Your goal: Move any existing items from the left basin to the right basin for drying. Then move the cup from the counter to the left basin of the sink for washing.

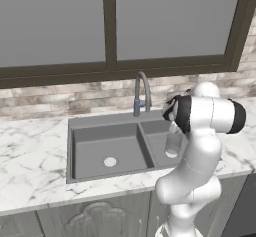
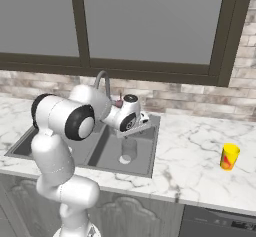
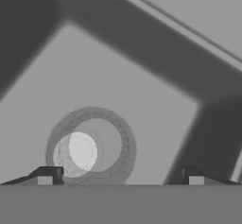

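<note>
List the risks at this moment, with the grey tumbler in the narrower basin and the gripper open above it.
1. The open gripper hangs close over the tumbler; lifting off at a slant could clip its rim and tip it in the right basin.
2. The yellow cup stands near the counter front; a careless approach might push it off.

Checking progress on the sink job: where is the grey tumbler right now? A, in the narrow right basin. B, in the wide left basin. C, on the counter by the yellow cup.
A: the tumbler stands upright in the narrow right basin, below the open gripper.
</note>
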Motion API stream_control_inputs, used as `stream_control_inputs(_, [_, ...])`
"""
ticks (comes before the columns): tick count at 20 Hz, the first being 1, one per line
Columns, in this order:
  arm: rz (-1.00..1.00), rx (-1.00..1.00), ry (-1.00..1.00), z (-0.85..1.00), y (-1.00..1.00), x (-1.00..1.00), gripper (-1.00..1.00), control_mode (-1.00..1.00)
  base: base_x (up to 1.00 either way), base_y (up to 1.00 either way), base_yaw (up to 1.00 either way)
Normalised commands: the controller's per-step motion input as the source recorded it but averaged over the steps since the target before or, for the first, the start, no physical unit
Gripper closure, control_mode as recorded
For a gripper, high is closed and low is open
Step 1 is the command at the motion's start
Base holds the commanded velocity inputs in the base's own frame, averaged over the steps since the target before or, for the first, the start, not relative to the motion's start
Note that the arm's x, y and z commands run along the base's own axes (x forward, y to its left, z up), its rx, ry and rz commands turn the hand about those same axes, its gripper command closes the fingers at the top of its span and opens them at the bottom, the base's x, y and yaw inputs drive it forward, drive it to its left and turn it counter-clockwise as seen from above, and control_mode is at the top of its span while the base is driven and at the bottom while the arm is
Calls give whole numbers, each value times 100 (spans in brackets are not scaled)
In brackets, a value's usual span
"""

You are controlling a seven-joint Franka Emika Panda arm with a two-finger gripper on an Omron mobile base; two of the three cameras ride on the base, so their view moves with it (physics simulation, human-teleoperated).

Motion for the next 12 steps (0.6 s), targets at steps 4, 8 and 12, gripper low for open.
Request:
stream_control_inputs(4, [8, -7, -9, 59, 0, -84, -100, -100, 0, 0, 0])
stream_control_inputs(8, [12, -13, -5, 65, -19, -65, -100, -100, 0, 0, 0])
stream_control_inputs(12, [14, -19, -4, 59, -48, -45, -100, -100, 0, 0, 0])
